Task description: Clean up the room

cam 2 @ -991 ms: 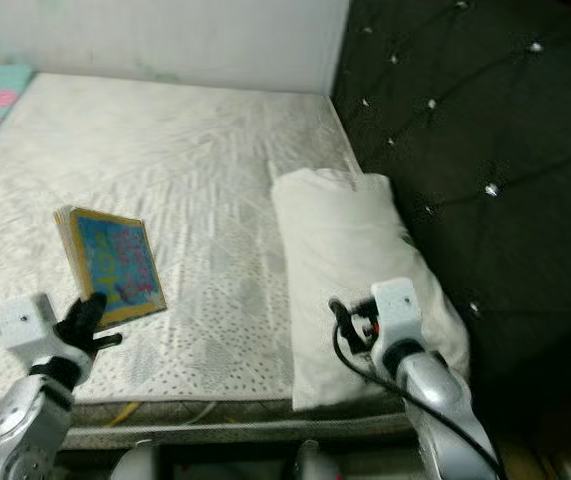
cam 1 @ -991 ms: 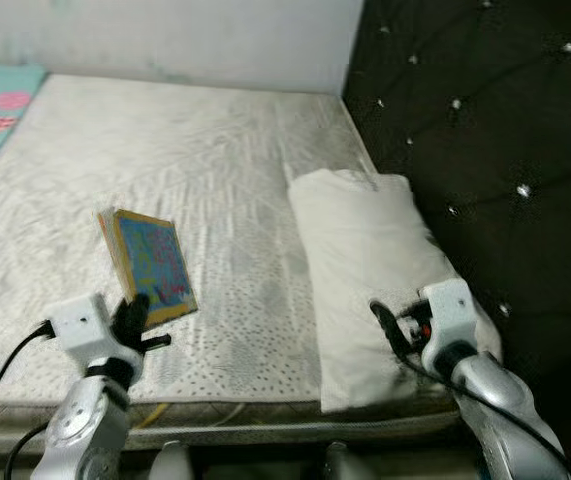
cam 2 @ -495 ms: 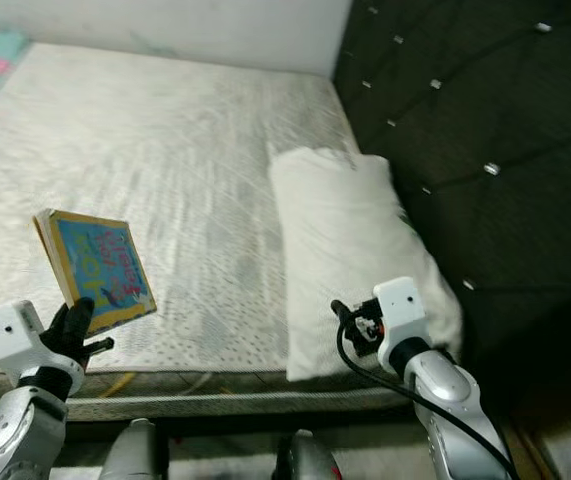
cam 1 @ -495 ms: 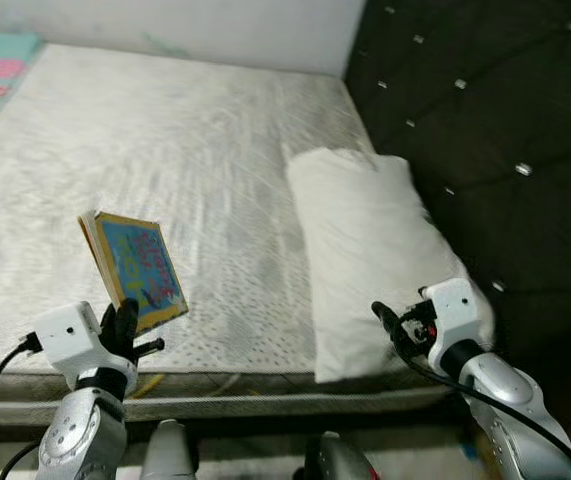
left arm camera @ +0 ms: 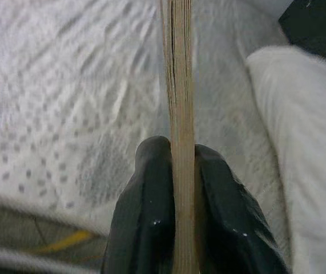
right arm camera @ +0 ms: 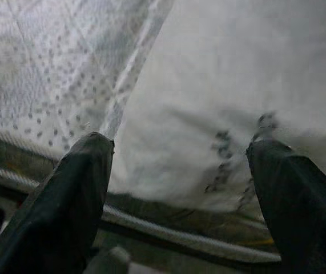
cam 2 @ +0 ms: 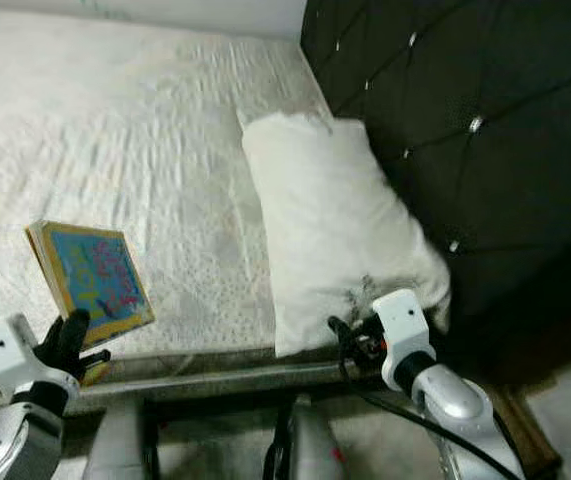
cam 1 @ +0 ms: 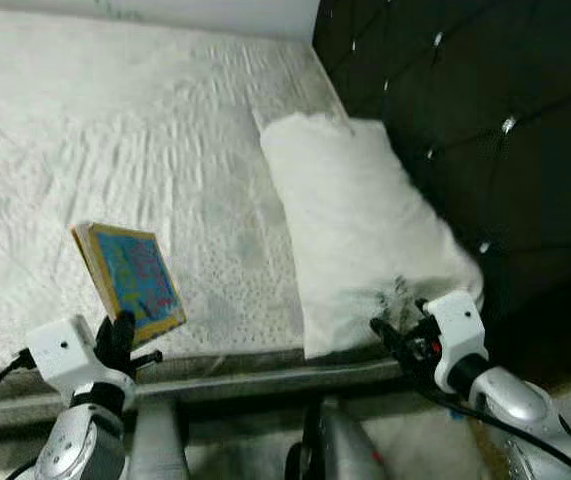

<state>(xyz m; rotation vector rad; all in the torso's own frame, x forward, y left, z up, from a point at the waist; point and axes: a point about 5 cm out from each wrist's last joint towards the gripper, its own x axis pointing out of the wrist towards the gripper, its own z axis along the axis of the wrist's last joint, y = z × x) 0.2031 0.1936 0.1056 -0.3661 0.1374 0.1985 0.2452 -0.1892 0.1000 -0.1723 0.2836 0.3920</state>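
Note:
A thin book (cam 1: 130, 280) with a blue, colourful cover and yellow border is held upright above the near edge of the bed, with my left gripper (cam 1: 118, 337) shut on its lower corner. The left wrist view looks along the book's page edge (left arm camera: 177, 85), pinched between the two black fingers (left arm camera: 148, 205). My right gripper (cam 1: 390, 335) stands open just off the near end of a white pillow (cam 1: 350, 215), with nothing between its fingers (right arm camera: 83, 194). The pillow (right arm camera: 220, 103) lies along the right side of the bed, by the headboard.
A pale quilted mattress (cam 1: 135, 130) spreads ahead, its near edge (cam 1: 225, 375) running just before my arms. A black tufted headboard (cam 1: 465, 120) stands on the right. A yellow stripe of the mattress's pattern shows on its side.
The camera has pulled back and tilted down, so the bed edge and my lower body show. The left gripper has lowered the book and drawn it toward the edge.

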